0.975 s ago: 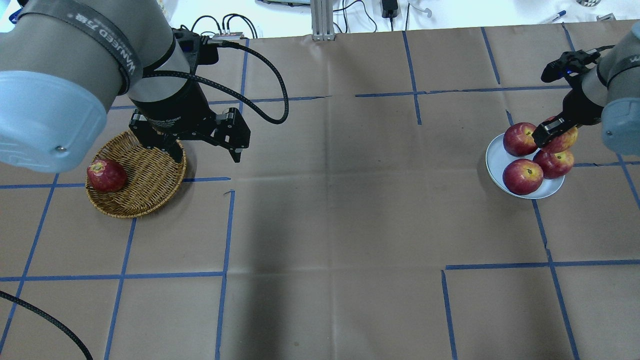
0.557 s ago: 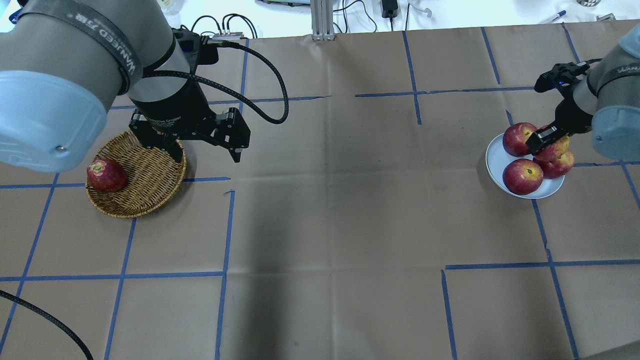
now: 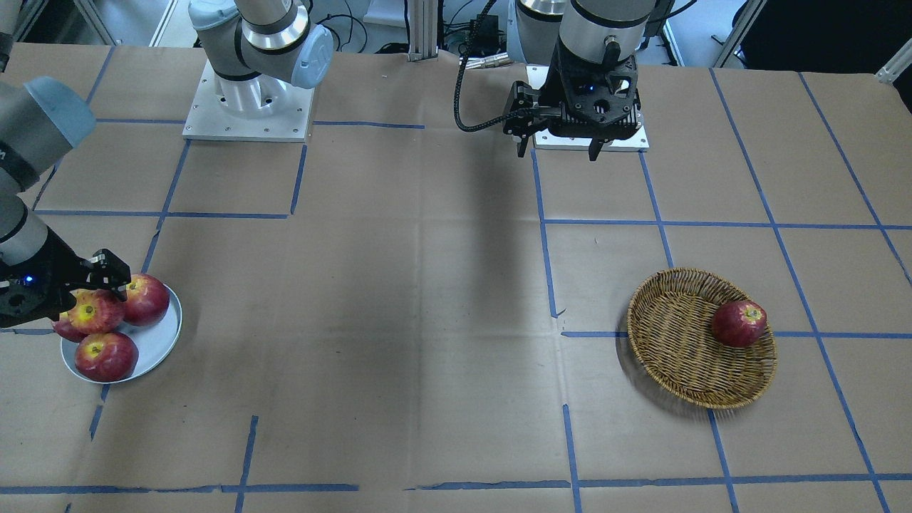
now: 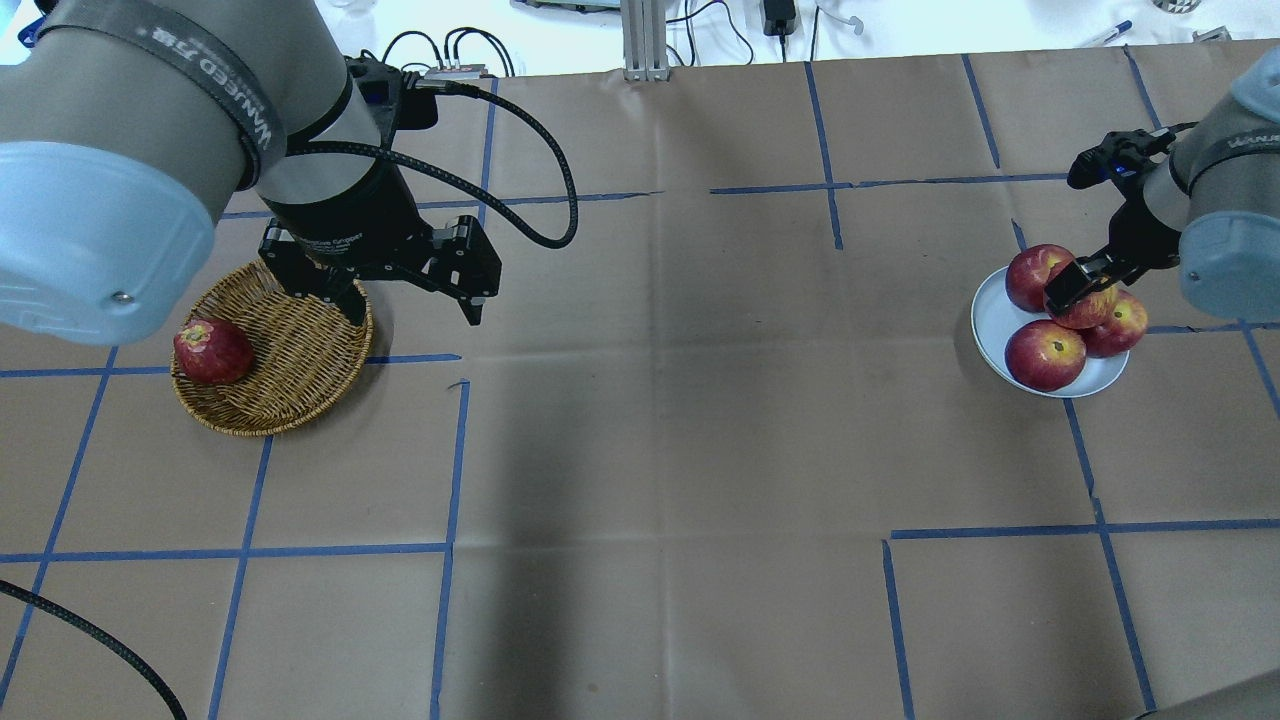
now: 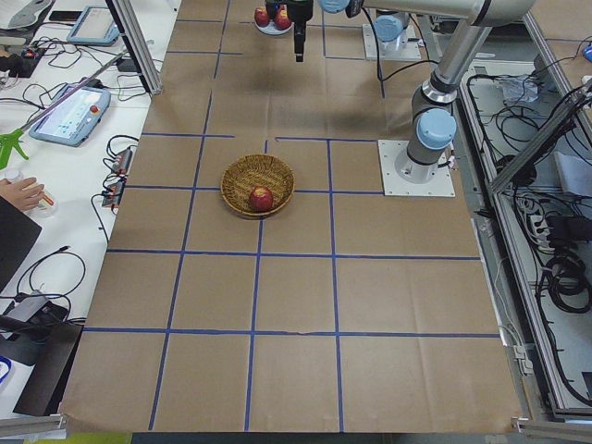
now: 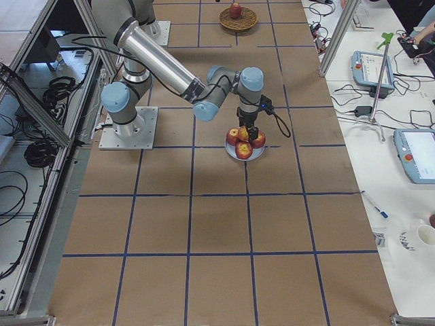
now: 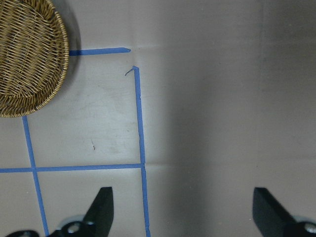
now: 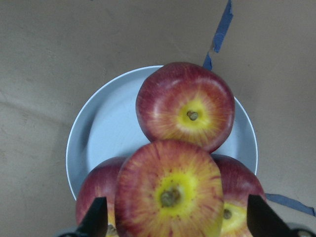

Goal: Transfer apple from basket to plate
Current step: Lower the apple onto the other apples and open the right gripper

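Observation:
The pale streaky apple (image 8: 170, 195) with a broad yellow top lies on three darker red apples on the grey-blue plate (image 8: 98, 138). It also shows in the overhead view (image 4: 1090, 308). My right gripper (image 8: 175, 217) straddles it, and the wrist view shows a gap between each finger and the apple, so it is open. The wicker basket (image 4: 290, 390) sits at the table's left and holds one dark red apple (image 4: 212, 351). My left gripper (image 4: 410, 312) is open and empty, hanging clear of the basket.
Three glossy red apples (image 4: 1045, 353) crowd the plate (image 4: 990, 320), which sits near the table's right edge. Blue tape lines (image 4: 450, 450) grid the brown paper table cover. A black cable (image 4: 540, 150) loops off the left wrist. The arm bases (image 3: 246, 107) stand at the table's back.
My right gripper has moved slightly down with the pale apple, to the top of the pile. The left arm has not moved.

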Controlling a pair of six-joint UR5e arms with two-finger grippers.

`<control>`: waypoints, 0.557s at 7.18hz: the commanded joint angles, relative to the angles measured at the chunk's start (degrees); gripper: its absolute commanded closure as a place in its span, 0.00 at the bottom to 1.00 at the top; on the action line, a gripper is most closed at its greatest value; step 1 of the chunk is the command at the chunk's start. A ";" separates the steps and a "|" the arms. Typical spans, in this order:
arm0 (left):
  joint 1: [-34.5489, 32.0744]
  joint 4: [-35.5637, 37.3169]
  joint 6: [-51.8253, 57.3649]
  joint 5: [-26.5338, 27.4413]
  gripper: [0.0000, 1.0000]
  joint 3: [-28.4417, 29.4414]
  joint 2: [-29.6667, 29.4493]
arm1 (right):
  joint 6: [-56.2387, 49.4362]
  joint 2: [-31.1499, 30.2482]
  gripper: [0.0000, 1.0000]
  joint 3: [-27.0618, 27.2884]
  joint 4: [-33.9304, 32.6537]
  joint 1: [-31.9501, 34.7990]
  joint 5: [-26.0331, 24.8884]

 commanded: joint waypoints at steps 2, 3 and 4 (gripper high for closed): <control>0.04 0.00 0.00 0.00 0.01 0.00 0.00 | 2.24 -2.61 0.00 -4.73 4.24 0.42 -0.01; 0.04 0.00 0.00 0.00 0.01 0.00 -0.09 | 6.26 -5.32 0.00 -6.75 10.19 0.69 0.60; 0.04 0.00 0.00 0.00 0.01 0.09 0.00 | 9.26 -7.69 0.00 -8.17 14.77 2.34 0.69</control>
